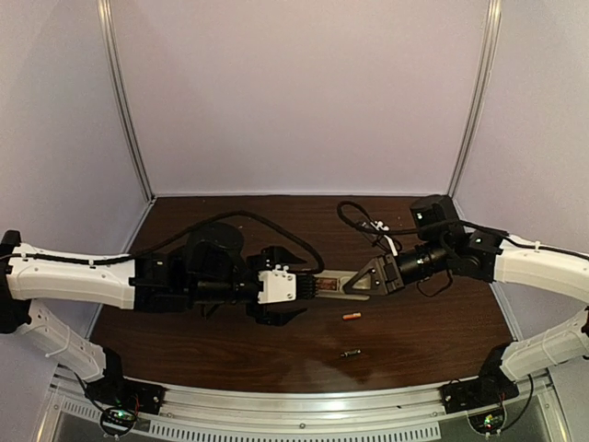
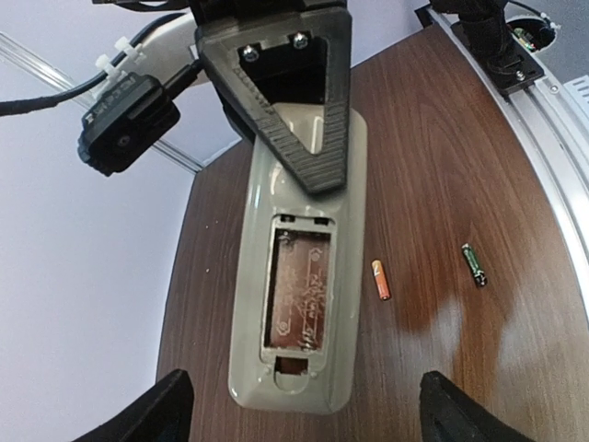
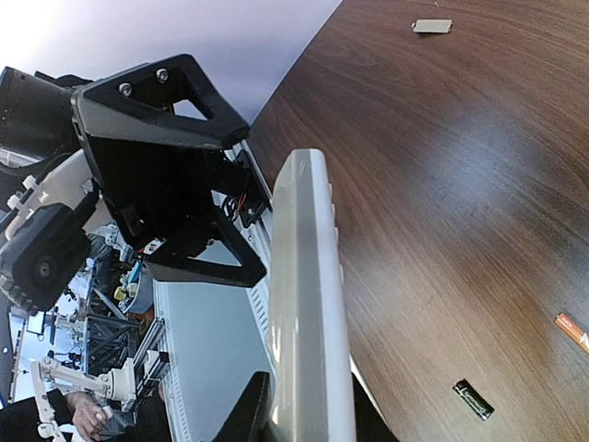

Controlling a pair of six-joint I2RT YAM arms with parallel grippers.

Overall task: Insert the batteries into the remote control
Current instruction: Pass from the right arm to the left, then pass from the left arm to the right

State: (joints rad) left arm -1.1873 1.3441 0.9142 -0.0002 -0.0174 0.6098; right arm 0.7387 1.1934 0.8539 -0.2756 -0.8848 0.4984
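The dark wooden table (image 1: 433,322) carries the scene, with the two arms reaching inward from either side. Between them we see the remote control (image 1: 333,284). In the top view its long axis runs left to right across the table. Its grey back is turned upward, and the open battery compartment (image 2: 297,295) sits in the half toward the left arm. In the right wrist view it appears edge-on, with the button side toward the table. The right gripper (image 1: 361,280) is pinched on the remote's right-hand end, one ridged finger (image 2: 304,129) lying flat along the back. The left gripper (image 1: 293,286) stands spread wide at the remote's other end, its fingertips (image 2: 152,414) apart from the casing on both sides. Nearer the arm bases, the orange battery (image 1: 352,316) and beyond it the dark battery (image 1: 350,353) lie loose on the table, both roughly parallel to the remote. A small grey rectangular piece (image 3: 433,26) lies well apart from them.
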